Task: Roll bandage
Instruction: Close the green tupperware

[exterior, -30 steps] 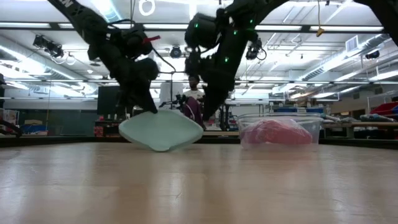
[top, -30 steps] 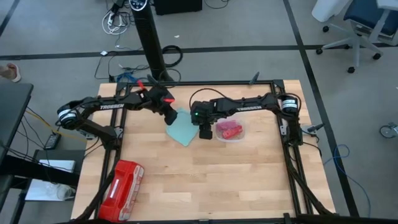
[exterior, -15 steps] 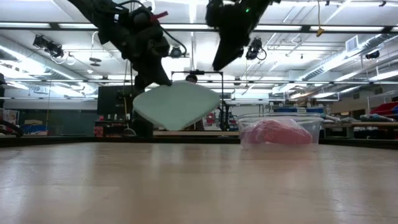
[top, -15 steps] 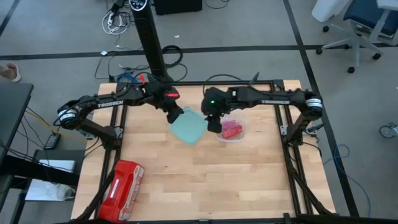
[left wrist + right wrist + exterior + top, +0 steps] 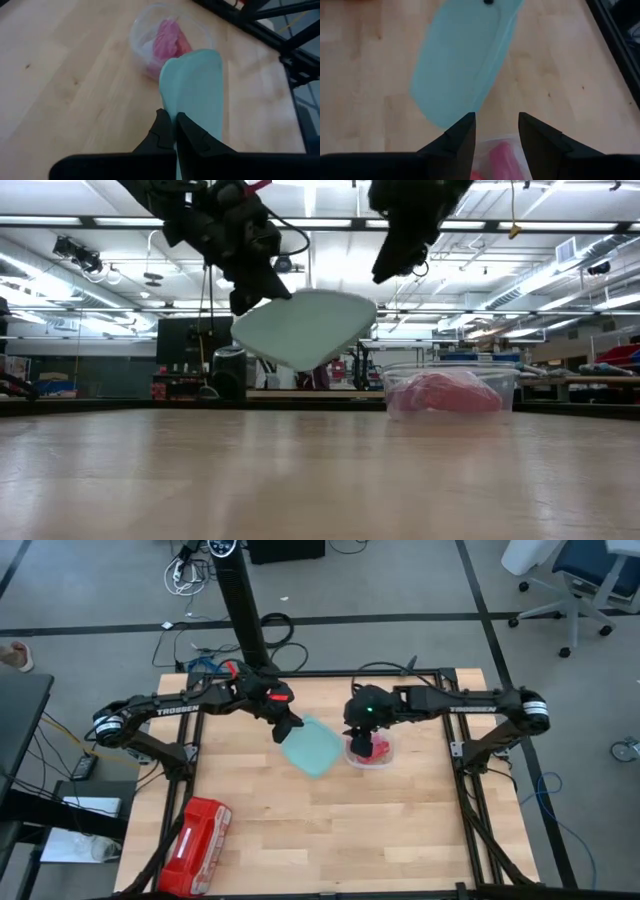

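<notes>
The dusky pink bandage (image 5: 167, 39) lies bunched inside a clear round tub (image 5: 381, 754) at the table's middle right; the low view shows the bandage (image 5: 440, 393) through the tub's wall. My left gripper (image 5: 288, 727) is shut on a pale teal lid (image 5: 310, 748), which hangs in the air just left of the tub. My right gripper (image 5: 496, 123) is open and touches nothing. It hovers over the tub's left rim, fingers pointing down, with the bandage (image 5: 500, 152) below them. My left gripper pinches the teal lid's rim (image 5: 173, 106) between its two fingers, at the corner nearest the arm. The fingers (image 5: 162, 127) come slanting down from the table's far left. The lid is lifted clear of the table and tilted, its free end (image 5: 350, 315) toward the tub.
A glossy red plastic case (image 5: 195, 845) lies at the table's near left corner. A black post (image 5: 245, 615) stands beyond the far edge. Bare wood spreads across the near half of the table (image 5: 340, 830).
My left gripper has risen and gone a little toward the table's right, carrying the lid from the tabletop up clear of it. My right gripper has climbed and drawn toward the right, from beside the lid to above the tub, still open.
</notes>
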`<action>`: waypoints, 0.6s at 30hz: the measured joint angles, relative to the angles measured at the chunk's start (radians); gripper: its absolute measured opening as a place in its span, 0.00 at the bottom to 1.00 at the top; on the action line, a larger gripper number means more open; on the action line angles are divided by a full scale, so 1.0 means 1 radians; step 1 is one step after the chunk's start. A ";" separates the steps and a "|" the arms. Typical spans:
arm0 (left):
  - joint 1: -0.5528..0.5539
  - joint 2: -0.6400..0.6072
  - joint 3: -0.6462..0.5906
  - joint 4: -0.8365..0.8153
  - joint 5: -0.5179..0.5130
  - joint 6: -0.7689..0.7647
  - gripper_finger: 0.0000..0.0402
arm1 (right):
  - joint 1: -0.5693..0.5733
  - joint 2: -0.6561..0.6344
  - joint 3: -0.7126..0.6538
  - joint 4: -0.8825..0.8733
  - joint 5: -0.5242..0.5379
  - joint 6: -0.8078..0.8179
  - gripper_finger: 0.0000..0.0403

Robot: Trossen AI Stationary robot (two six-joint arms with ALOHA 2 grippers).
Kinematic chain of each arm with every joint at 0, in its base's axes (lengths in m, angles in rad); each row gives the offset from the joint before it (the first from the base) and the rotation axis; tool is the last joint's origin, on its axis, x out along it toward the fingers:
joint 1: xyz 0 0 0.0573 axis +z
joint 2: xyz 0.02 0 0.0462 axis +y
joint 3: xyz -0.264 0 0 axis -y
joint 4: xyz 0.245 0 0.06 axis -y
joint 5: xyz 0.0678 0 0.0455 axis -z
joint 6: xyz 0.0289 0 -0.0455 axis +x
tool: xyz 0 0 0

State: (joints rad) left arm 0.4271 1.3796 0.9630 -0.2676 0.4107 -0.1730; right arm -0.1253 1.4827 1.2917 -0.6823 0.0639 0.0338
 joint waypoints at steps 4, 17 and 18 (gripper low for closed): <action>-0.004 0.000 0.000 0.026 0.033 -0.014 0.00 | 0.017 -0.077 -0.096 0.037 0.009 0.046 0.37; -0.011 0.000 0.000 0.031 0.060 -0.037 0.00 | 0.060 -0.196 -0.303 0.209 0.029 0.074 0.37; -0.016 0.000 0.000 0.032 0.061 -0.042 0.00 | 0.065 -0.202 -0.312 0.220 0.030 0.081 0.37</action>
State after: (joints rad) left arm 0.4107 1.3796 0.9634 -0.2352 0.4713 -0.2145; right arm -0.0598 1.2810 0.9798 -0.4628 0.0936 0.1151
